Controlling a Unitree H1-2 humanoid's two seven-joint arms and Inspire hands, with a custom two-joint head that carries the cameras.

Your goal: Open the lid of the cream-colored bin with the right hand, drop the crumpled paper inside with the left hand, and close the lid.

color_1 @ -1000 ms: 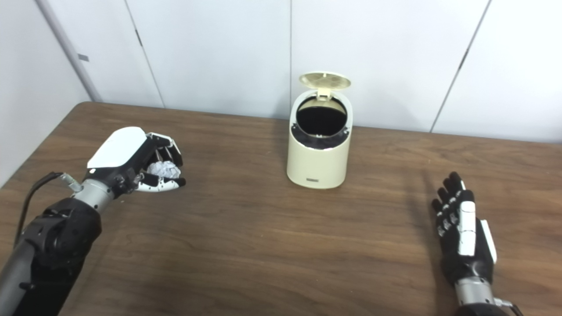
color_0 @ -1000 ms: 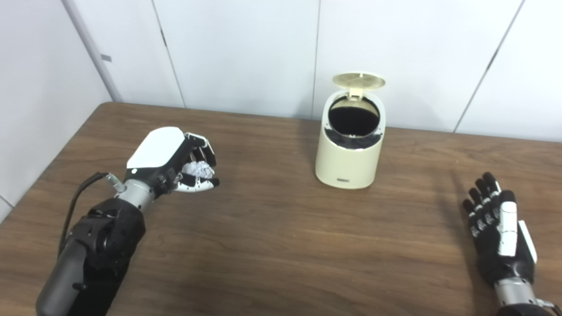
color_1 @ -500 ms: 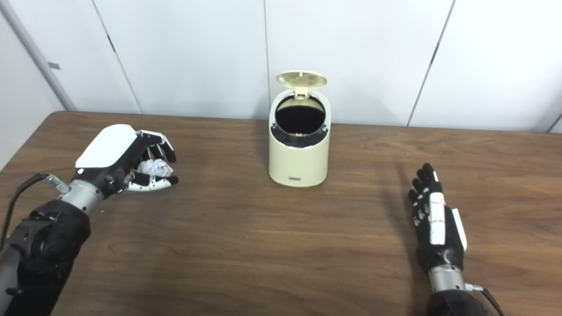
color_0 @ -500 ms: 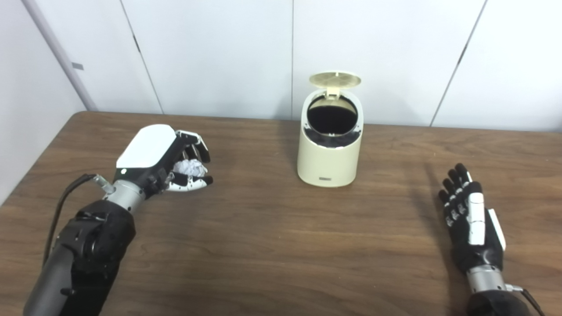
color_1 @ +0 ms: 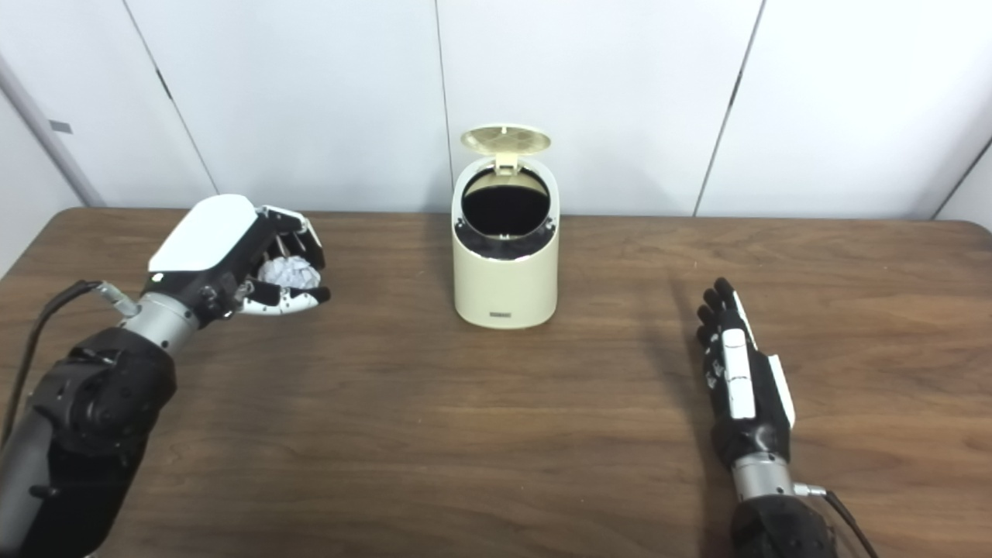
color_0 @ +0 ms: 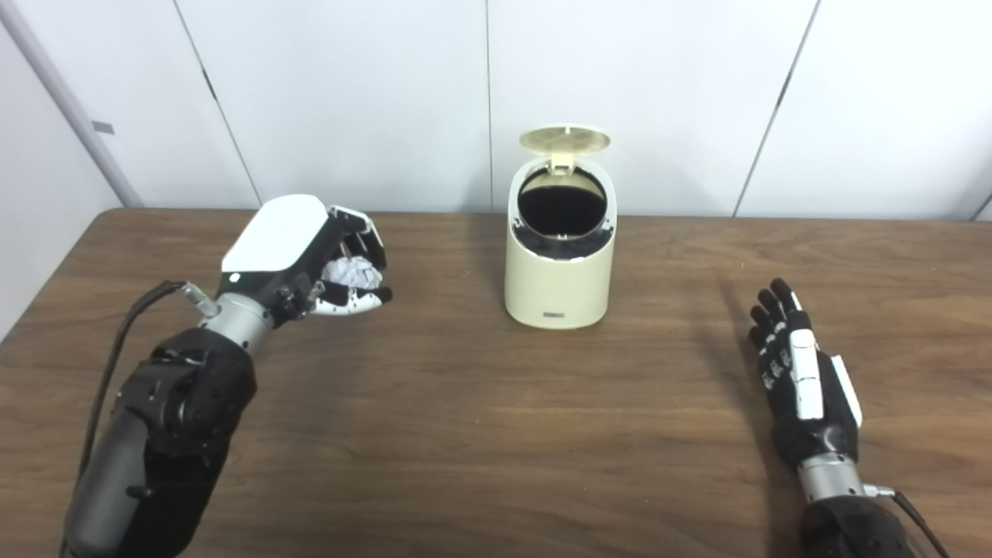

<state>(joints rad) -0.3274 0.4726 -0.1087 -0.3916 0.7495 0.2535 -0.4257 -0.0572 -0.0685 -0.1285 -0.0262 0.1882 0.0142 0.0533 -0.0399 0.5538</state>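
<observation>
The cream-colored bin (color_0: pixel 559 271) stands upright near the table's back edge, its round lid (color_0: pixel 564 139) flipped up and the dark inside showing. My left hand (color_0: pixel 306 256) hovers well left of the bin, a little above the table, shut on the white crumpled paper (color_0: pixel 353 272), which peeks out between the fingers. My right hand (color_0: pixel 802 384) hovers at the front right, fingers straight and apart, holding nothing, far from the bin.
The brown wooden table (color_0: pixel 496 434) spreads across the view, with its left edge near my left arm. White wall panels (color_0: pixel 372 93) rise directly behind the bin.
The camera has swung, shifting the whole scene leftward. My left hand has lifted slightly with the paper and come a little closer to the bin. The right hand stays flat and open.
</observation>
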